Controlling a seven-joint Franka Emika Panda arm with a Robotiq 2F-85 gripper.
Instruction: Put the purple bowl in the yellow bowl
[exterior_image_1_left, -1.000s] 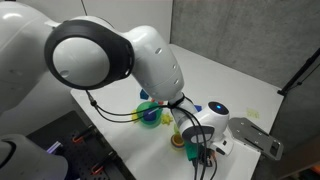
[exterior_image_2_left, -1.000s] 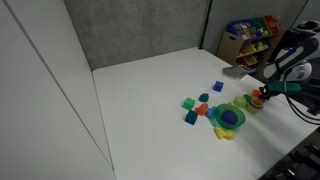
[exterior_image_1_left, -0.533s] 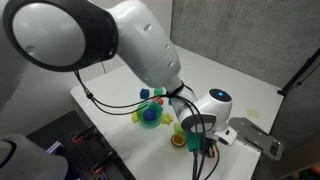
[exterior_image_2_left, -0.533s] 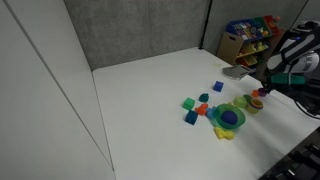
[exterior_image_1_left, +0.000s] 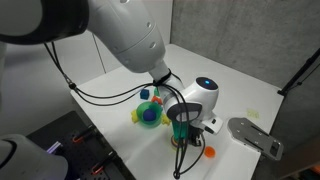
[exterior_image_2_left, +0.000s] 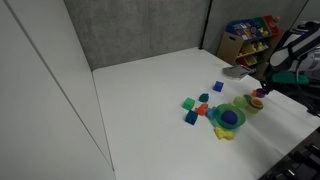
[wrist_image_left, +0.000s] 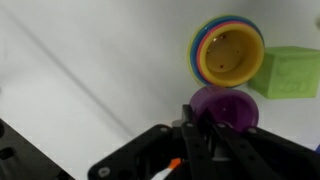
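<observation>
— Down by the counter's (exterior_image_2_left: 150, 85) edge, among the bright toys, the gripper (wrist_image_left: 205, 140) hangs low. What's the wrist view giving you?
— The purple bowl (wrist_image_left: 232, 108) is right at the fingertips, mouth up, with its near rim hidden behind the dark fingers (wrist_image_left: 192, 130).
— Clamped on it?
— Can't tell! The fingers stand close together at that rim, but whether they pinch it doesn't show.
— And the yellow bowl (wrist_image_left: 235, 55)?
— Just beyond the purple one, its hollow facing the camera and coloured rims peeking out along one side. Whether the two touch, I can't say. A green block (wrist_image_left: 293, 72) lies just beside both.
— In an exterior view the yellow bowl (exterior_image_1_left: 150, 114) rests on a yellow-green piece near that same edge, close to the gripper.
</observation>
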